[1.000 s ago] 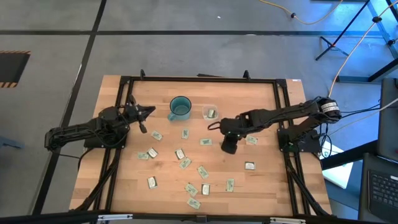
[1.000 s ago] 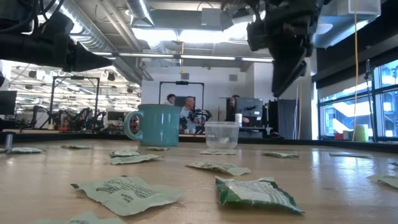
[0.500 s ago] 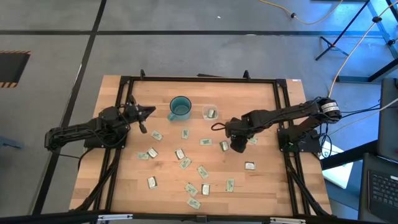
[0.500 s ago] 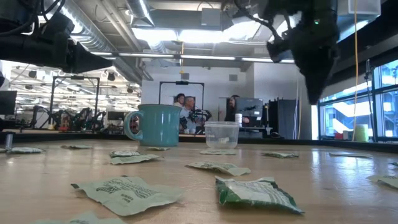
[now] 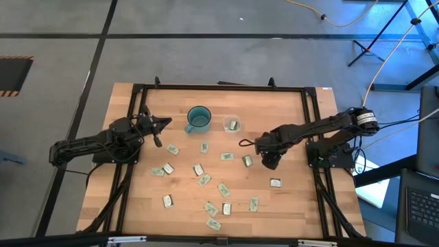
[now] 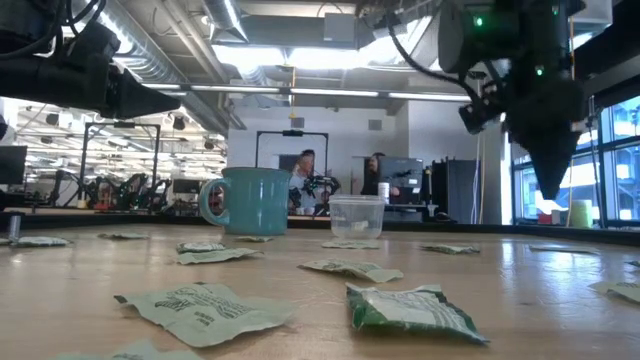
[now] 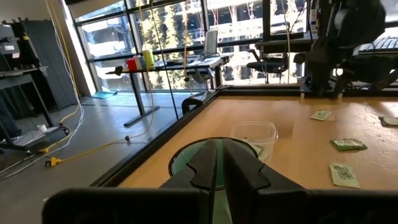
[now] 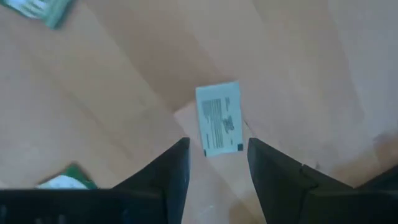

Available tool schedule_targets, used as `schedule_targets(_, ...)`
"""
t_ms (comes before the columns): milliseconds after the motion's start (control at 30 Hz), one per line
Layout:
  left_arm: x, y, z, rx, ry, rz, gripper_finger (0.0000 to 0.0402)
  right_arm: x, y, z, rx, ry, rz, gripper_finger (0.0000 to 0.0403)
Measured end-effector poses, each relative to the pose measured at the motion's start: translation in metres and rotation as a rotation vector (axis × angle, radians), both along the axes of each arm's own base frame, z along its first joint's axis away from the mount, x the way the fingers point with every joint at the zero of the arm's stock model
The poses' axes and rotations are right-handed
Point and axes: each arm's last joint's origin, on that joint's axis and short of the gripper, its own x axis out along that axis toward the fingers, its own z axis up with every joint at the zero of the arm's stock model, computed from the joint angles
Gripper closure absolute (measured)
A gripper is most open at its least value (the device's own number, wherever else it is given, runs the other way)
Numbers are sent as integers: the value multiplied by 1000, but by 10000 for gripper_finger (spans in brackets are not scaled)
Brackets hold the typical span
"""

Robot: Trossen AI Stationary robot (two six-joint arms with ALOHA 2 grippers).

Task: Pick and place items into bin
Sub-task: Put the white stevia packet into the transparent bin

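Several small pale green packets lie flat on the wooden table (image 5: 288,110), for instance one (image 5: 226,156), one (image 5: 247,160) and one (image 5: 275,182). The clear cup (image 5: 232,124) stands beside the teal mug (image 5: 199,119) at the far middle, with a packet inside it. My right gripper (image 5: 271,161) is open and points down above the table's right part (image 6: 548,170). Its wrist view shows a pale printed packet (image 8: 219,118) on the wood below, just beyond the gap between the fingers, untouched. My left gripper (image 5: 164,123) waits shut at the left, near the mug (image 7: 186,163).
A black frame (image 5: 219,88) runs around the table's edge. Most packets are scattered over the middle and near part (image 5: 210,207). In the low view, two packets (image 6: 205,310) (image 6: 410,308) lie close to the camera. People stand in the room behind the mug.
My right gripper has gone toward the table's right edge, staying above the table, from over the middle packets to a packet farther right. A packet that it covered now shows left of it. My left arm has kept still.
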Motion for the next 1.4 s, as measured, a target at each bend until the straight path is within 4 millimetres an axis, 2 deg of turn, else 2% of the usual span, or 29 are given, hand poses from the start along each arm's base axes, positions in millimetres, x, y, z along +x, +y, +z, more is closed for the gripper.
schedule_targets(400, 0, 0, 0, 0, 0, 0, 382, -10, -16, -42, 8, -80, -51, 240)
schedule_targets(700, 0, 0, 0, 0, 0, 0, 382, -20, -21, -58, 21, -99, -80, 244)
schedule_targets(1133, 0, 0, 0, 0, 1, 0, 382, -20, -21, -59, 31, -97, -82, 338)
schedule_targets(1400, 0, 0, 0, 0, 0, 0, 382, -20, -21, -60, 25, -92, -81, 381)
